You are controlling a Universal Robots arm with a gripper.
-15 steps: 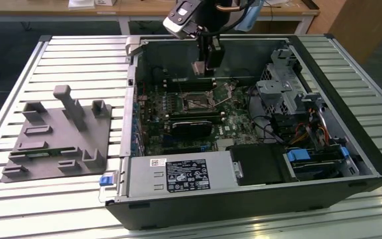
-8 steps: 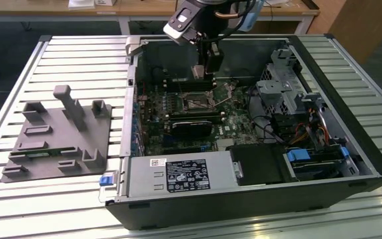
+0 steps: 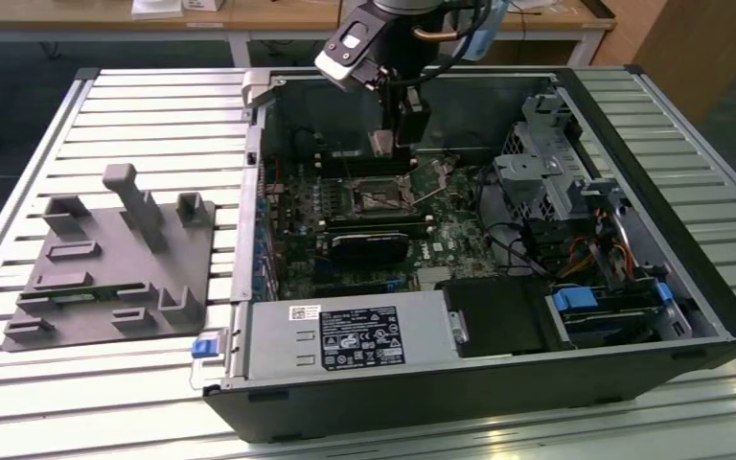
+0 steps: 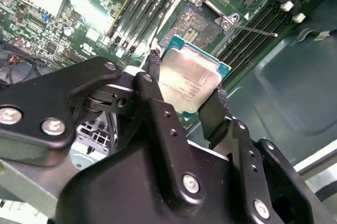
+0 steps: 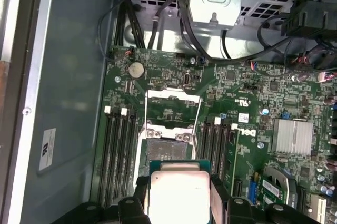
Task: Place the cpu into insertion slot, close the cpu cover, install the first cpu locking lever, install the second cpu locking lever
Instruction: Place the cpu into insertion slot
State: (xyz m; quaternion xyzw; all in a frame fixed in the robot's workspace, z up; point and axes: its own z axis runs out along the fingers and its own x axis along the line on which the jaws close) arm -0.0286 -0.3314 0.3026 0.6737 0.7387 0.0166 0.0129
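Observation:
My gripper [image 3: 391,142] hangs inside the open computer case, shut on the cpu [image 3: 379,145], a small pale silvery-tan square. In both wrist views the cpu [image 4: 190,78] [image 5: 178,192] sits clamped between the two black fingers [image 4: 212,112], tilted and held clear of the board. The insertion slot [image 3: 375,197] [image 4: 192,22] [image 5: 167,145] is a dark square recess with a metal rim, uncovered, a short way below and ahead of the chip. The cpu cover [image 5: 172,96] stands folded back beyond the slot. A thin locking lever [image 4: 259,30] sticks out beside the socket.
Long black memory slots [image 5: 118,150] flank the socket on both sides. A black block [image 3: 368,247] and the white-labelled power-supply box [image 3: 342,335] lie nearer the case front. A drive cage [image 3: 547,163] with cables stands at the exterior view's right. A grey fixture [image 3: 112,259] rests on the slatted table.

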